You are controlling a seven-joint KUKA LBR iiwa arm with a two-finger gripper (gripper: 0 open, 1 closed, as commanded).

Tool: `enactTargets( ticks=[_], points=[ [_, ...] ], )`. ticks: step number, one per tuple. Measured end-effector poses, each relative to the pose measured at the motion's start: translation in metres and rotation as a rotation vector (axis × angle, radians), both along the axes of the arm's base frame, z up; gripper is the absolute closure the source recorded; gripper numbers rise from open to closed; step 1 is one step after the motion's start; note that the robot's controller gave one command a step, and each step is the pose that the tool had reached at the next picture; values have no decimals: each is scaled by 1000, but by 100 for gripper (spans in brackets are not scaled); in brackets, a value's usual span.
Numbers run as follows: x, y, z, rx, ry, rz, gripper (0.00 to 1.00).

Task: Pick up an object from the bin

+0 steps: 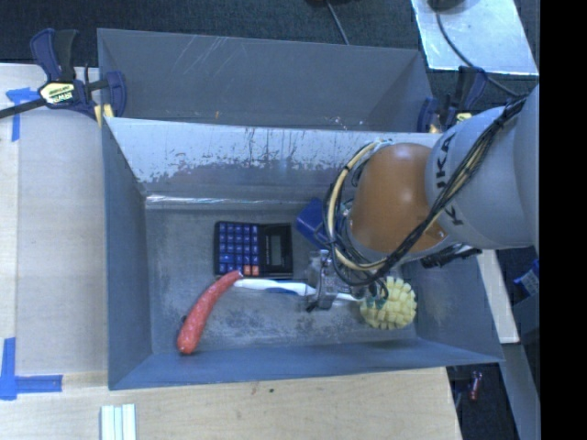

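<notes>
Toothbrush: lying on the bin floor, just below the calculator, touching the red sausage toy.
Gripper: hanging over its right end; opening impossible to tell.
Risk: thin handle probably pivoting out of an end-on grasp.

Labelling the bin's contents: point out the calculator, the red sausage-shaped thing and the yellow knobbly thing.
calculator (252, 248), camera view, middle of face
red sausage-shaped thing (207, 309), camera view, mid-length
yellow knobbly thing (391, 305), camera view, its centre

Overhead, apparently angled, over bin.
</notes>
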State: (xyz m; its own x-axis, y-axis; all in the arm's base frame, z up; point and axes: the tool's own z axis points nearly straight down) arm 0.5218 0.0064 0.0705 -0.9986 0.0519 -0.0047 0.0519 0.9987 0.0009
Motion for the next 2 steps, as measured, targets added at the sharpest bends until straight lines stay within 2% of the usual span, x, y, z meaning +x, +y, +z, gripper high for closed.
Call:
enactTargets(
  ticks=[1,2],
  points=[
    [0,0,0,0,0,0,100],
    [0,0,0,-1,-1,0,0]
  ],
)
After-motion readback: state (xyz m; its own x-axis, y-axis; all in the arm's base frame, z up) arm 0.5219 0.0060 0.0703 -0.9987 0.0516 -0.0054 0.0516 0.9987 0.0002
